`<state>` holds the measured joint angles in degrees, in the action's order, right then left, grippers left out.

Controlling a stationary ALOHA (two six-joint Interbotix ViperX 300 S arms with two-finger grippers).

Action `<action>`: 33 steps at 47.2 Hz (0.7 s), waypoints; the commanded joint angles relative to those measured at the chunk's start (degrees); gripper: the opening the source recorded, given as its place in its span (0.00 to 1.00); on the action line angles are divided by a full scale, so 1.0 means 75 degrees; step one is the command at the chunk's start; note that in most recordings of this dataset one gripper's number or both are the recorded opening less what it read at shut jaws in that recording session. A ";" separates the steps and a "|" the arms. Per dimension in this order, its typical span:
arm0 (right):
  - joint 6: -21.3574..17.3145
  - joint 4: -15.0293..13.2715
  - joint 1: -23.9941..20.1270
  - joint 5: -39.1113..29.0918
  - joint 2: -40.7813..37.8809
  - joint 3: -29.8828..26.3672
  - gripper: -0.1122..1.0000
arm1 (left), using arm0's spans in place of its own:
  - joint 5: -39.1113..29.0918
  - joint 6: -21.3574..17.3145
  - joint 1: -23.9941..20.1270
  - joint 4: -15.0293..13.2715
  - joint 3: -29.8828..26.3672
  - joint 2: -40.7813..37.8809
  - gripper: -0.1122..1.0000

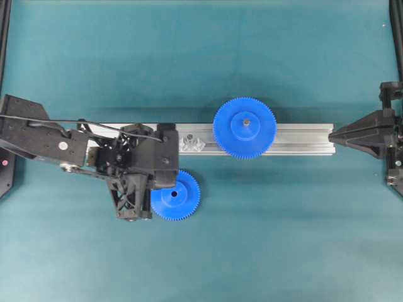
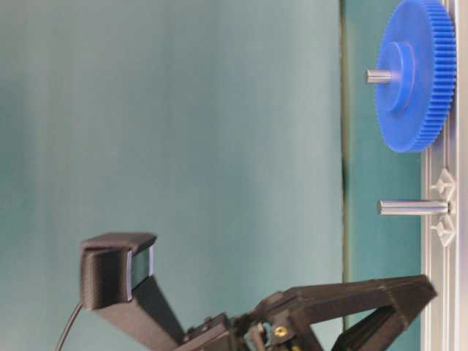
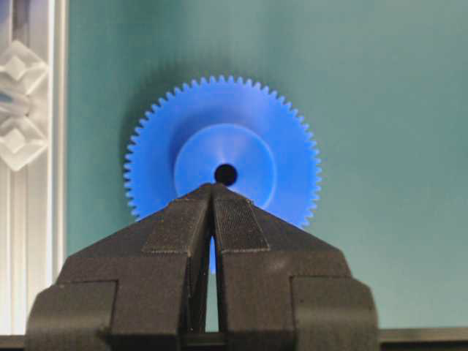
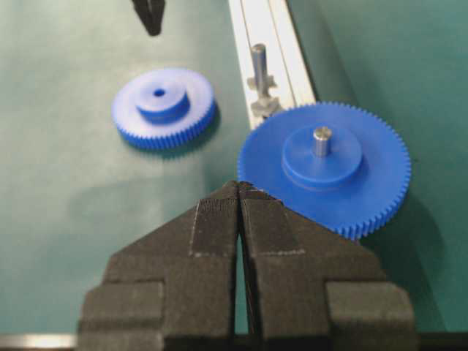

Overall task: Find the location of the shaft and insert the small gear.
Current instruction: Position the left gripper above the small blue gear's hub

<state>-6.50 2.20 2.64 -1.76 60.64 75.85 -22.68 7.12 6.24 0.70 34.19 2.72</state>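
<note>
Both pincers closed — left pincer (image 3: 212,191) above small gear (image 3: 223,150).

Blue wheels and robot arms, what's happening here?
The robot has to slide the small gear onto the shaft, a bare metal peg on the silver rail. The small gear lies flat on the green table, not picked up. The left claw is shut and empty, right by the gear. The right claw is shut too, waiting at the rail's end. The big gear already sits on its own pin.
</note>
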 commanded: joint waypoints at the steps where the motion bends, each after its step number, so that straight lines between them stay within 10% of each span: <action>1: -0.0082 0.0000 0.0012 0.0035 -0.0047 -0.0070 0.09 | -0.0094 -0.0129 0.0035 0.0023 -0.0316 -0.0023 0.10; 33: -0.0082 -0.0012 0.0012 0.0035 0.0012 -0.0012 0.09 | -0.1699 -0.0668 0.0035 0.0023 -0.1500 -0.0984 0.10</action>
<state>-6.59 2.20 2.64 -1.67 61.00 76.38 -34.28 2.20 6.24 0.79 25.05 -5.10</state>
